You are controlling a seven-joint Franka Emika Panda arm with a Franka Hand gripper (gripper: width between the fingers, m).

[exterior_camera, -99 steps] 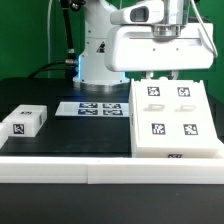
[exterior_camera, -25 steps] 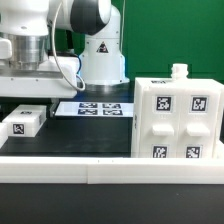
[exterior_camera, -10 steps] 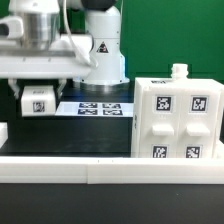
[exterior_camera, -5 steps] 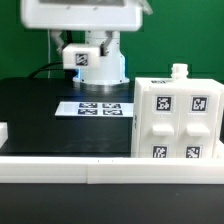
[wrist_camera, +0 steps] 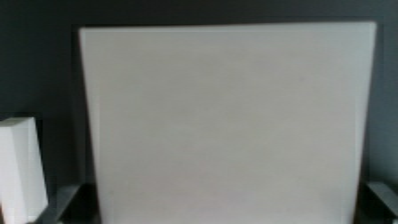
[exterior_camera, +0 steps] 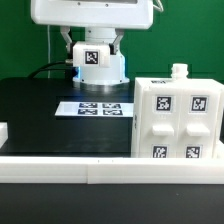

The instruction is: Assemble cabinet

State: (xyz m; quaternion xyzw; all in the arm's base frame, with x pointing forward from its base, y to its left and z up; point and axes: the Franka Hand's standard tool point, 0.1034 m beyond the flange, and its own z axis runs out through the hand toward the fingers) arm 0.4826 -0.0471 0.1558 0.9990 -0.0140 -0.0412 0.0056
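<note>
The cabinet body (exterior_camera: 175, 115), a large white box with several square tags on its front and a small knob on top, stands at the exterior view's right. My gripper (exterior_camera: 95, 50) hangs high above the middle of the table, shut on a small white tagged block (exterior_camera: 95, 59). In the wrist view the block's plain white face (wrist_camera: 222, 120) fills most of the picture, with my dark fingers (wrist_camera: 68, 200) at its two sides.
The marker board (exterior_camera: 95, 107) lies flat on the black table in front of the robot base. A white part (exterior_camera: 3, 132) shows at the exterior view's left edge. A white rail (exterior_camera: 60, 168) runs along the table's front. A white edge (wrist_camera: 18, 165) shows beside the block in the wrist view.
The small block has been lifted off the table at the exterior view's left and carried up and toward the middle. The cabinet body has stayed still since 2.5 s ago.
</note>
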